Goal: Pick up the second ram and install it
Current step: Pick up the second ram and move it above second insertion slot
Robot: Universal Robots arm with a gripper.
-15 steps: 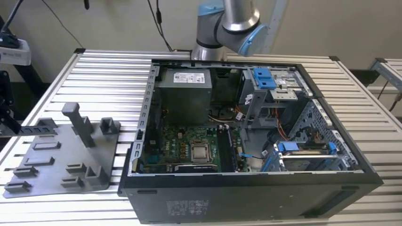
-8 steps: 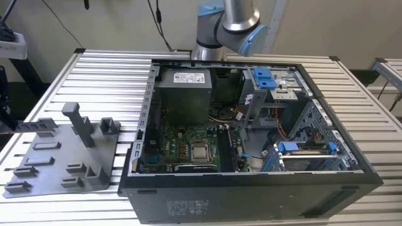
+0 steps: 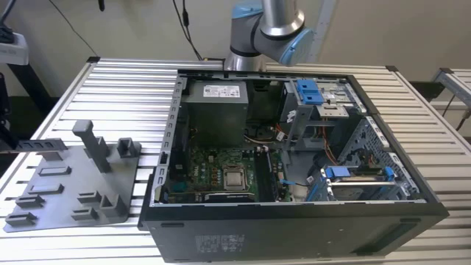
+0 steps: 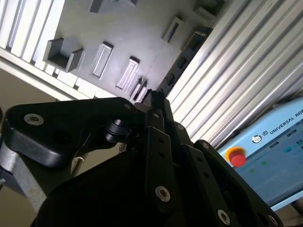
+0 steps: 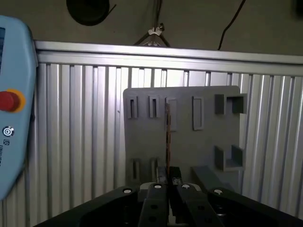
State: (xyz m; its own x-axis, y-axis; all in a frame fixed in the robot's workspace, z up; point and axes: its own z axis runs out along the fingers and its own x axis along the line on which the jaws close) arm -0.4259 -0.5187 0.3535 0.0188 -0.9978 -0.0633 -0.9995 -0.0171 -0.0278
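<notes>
Our tool (image 5: 168, 183) is closed narrow on one end of the second ram (image 5: 167, 137), which hangs over the grey tray (image 5: 199, 146) near the desk (image 5: 85, 142) edge. We judge that, held so near its end, the stick could pivot or slip if bumped, then seat crooked.

An open computer case (image 3: 294, 232) sits on the tabletop (image 3: 125, 83), toward the exterior view's right. A tray (image 3: 66, 185) lies just beside it, on the exterior view's left. The arm (image 3: 268, 33) rises behind the case's far side. A motherboard (image 3: 213, 165) lies inside the case, on its floor. In the first wrist view the claw (image 5: 167, 187) hangs above the tray, a memory stick (image 5: 167, 137) pinched between its fingers.
</notes>
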